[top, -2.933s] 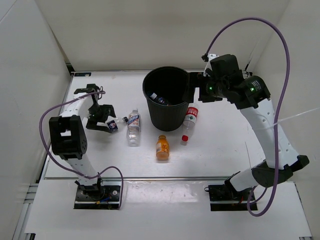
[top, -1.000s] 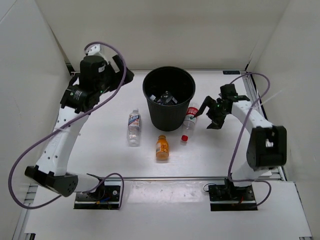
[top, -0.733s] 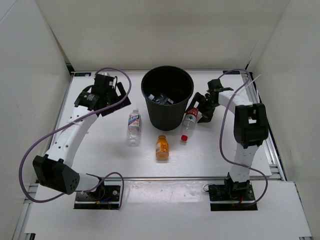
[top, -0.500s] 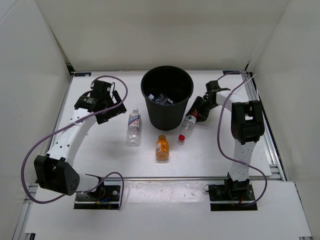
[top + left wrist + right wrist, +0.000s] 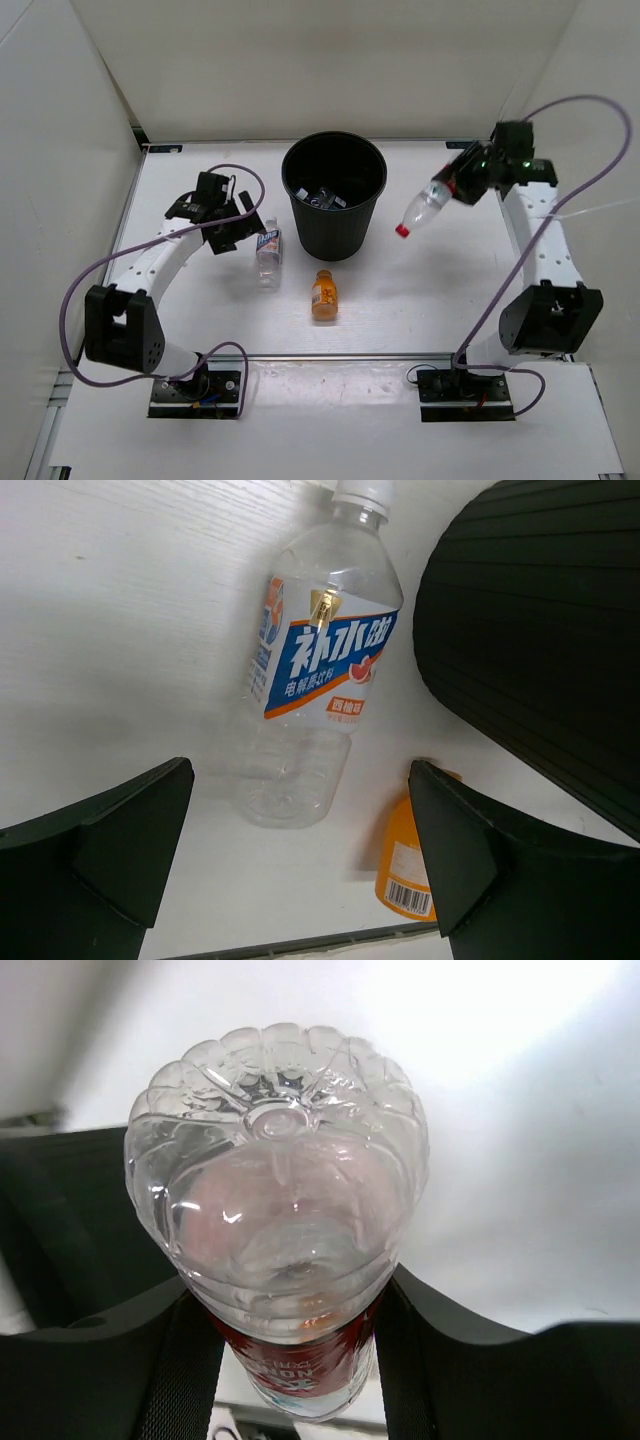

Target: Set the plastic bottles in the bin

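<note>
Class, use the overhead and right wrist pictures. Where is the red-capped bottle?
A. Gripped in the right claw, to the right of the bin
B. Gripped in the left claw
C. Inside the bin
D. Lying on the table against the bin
A: the right claw is shut on the red-capped bottle, holding it cap-down to the right of the bin. The wrist view shows the bottle's base between the fingers.

Robotics lab test cell.
Plain white panel walls box in a white laminate tabletop; two white-and-black robot arms sit bolted on metal base plates, purple cables looping free.
</note>
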You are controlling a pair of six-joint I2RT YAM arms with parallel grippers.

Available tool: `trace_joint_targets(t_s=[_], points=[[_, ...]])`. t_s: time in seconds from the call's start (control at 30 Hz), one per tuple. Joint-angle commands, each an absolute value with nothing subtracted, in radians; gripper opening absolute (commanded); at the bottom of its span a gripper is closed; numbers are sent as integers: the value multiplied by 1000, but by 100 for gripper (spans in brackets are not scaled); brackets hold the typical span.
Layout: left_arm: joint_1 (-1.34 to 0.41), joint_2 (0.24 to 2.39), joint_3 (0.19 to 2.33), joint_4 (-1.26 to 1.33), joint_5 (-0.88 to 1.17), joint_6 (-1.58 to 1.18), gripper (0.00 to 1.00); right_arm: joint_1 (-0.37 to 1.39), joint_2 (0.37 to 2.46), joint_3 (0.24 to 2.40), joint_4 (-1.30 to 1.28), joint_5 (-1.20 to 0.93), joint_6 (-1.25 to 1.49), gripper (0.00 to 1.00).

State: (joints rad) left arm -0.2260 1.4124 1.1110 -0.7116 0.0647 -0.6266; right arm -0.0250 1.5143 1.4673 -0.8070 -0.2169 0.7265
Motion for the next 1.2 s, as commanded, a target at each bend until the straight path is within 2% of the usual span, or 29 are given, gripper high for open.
trace_joint_targets(t_s=[0.0, 0.17, 0.23, 0.27, 0.3, 0.37, 0.5, 0.73, 0.87, 0.9, 0.93, 0.97, 1.07, 1.17], points=[[-222, 1465, 1107, -614, 149, -591, 100, 38, 1479, 1738, -836, -215, 755, 31], [-245, 1529, 1106, -604, 104, -591, 100, 191, 1587, 2121, -769, -274, 643, 31], [-245, 1560, 1091, -580, 104, -591, 100, 263, 1668, 2208, -720, -287, 506, 38], [-245, 1575, 1091, -580, 104, -580, 100, 335, 1698, 2261, -719, -258, 467, 43], [-245, 1591, 1091, -580, 116, -580, 100, 365, 1724, 2326, -719, -206, 425, 54], [-245, 1637, 1103, -558, 127, -568, 100, 423, 1788, 2351, -701, -158, 371, 61], [-267, 1713, 1155, -558, 136, -558, 100, 443, 1841, 2321, -709, -170, 371, 98], [-287, 1833, 1215, -540, 156, -526, 100, 482, 1680, 2229, -785, -95, 399, 100], [-287, 1881, 1224, -540, 187, -512, 81, 503, 1560, 2094, -840, -95, 399, 100], [-287, 1881, 1224, -540, 211, -512, 74, 503, 1518, 2070, -873, -95, 408, 100], [-278, 1859, 1224, -540, 212, -512, 61, 503, 1494, 2022, -888, -81, 425, 100], [-264, 1805, 1200, -540, 193, -521, 53, 503, 1447, 1997, -900, -71, 443, 100], [-239, 1679, 1200, -549, 137, -564, 47, 503, 1346, 1887, -910, -28, 469, 100], [-210, 1545, 1308, -619, 68, -618, 49, 479, 1266, 1789, -900, -6, 520, 100]])
